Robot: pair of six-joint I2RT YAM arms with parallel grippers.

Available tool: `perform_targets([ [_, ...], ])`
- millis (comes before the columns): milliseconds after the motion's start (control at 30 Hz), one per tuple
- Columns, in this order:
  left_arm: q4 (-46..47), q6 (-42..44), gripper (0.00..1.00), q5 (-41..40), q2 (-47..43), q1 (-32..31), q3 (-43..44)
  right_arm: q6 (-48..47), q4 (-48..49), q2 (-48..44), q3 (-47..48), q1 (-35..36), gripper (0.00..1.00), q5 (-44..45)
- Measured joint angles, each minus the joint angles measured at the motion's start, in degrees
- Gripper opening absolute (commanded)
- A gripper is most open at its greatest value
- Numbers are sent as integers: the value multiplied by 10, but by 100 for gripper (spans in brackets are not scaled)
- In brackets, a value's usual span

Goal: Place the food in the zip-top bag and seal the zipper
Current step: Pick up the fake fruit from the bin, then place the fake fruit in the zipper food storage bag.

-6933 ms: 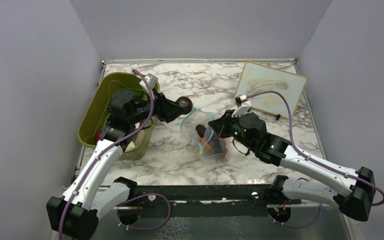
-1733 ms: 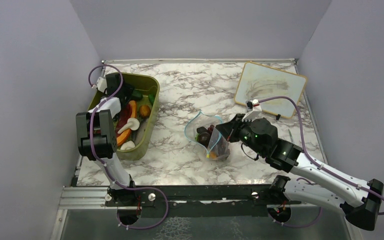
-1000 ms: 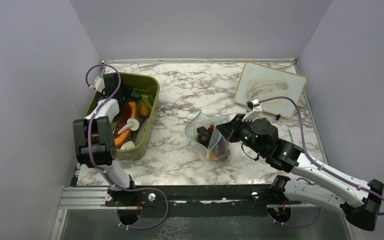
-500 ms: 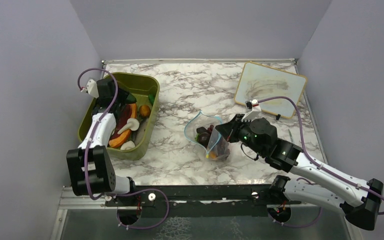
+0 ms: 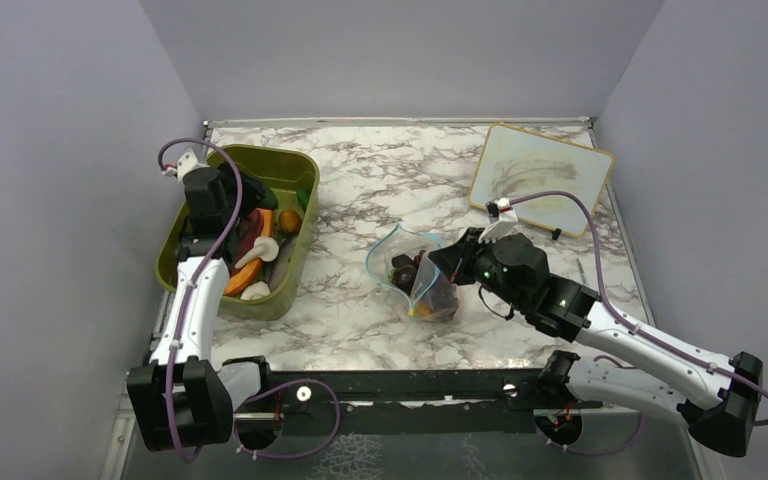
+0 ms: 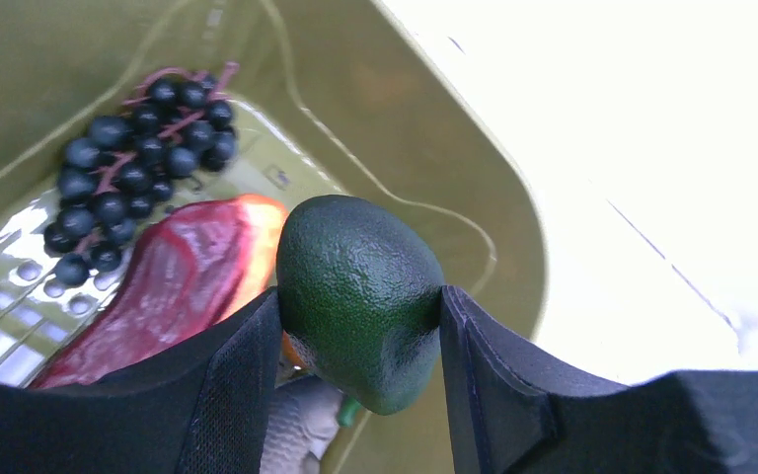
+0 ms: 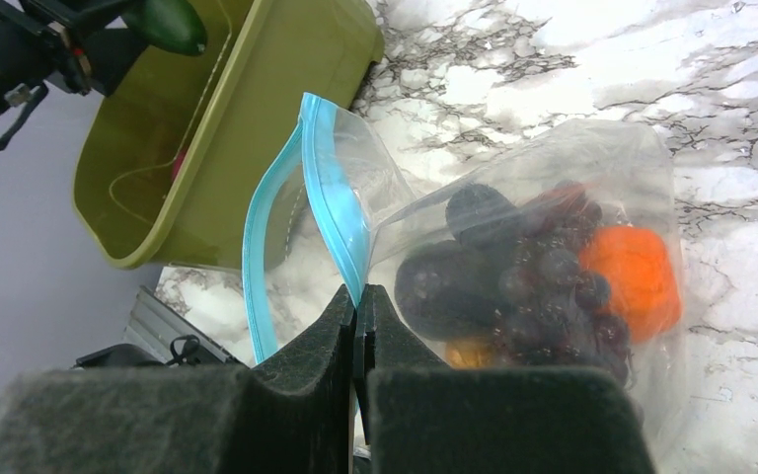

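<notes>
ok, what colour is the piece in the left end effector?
Dark green piece, pebbled skin; shows best in the left wrist view.

The dark green piece (image 6: 355,262) and the left hand (image 6: 358,294) cover the lower end of the red slab (image 6: 158,286) and most of a pale piece (image 6: 298,436) beneath; the right hand (image 7: 358,293) hides the near corner of the zip-top bag (image 7: 592,163), and overhead the food inside (image 5: 422,283) is too small to sort
</notes>
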Motion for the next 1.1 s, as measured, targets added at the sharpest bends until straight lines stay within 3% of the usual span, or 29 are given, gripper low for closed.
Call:
perform_targets([
  [267,-8,76,41,130,-20,-48,28,2,-3,9,8,0,1,2],
  [633,-5,118,41,277,-57,-142,59,22,-3,18,8,0,1,4],
  [867,99,104,41,366,-110,-195,1,37,-3,21,8,0,1,3],
  [1100,171,91,41,400,-133,-264,-71,45,-2,21,8,0,1,2],
])
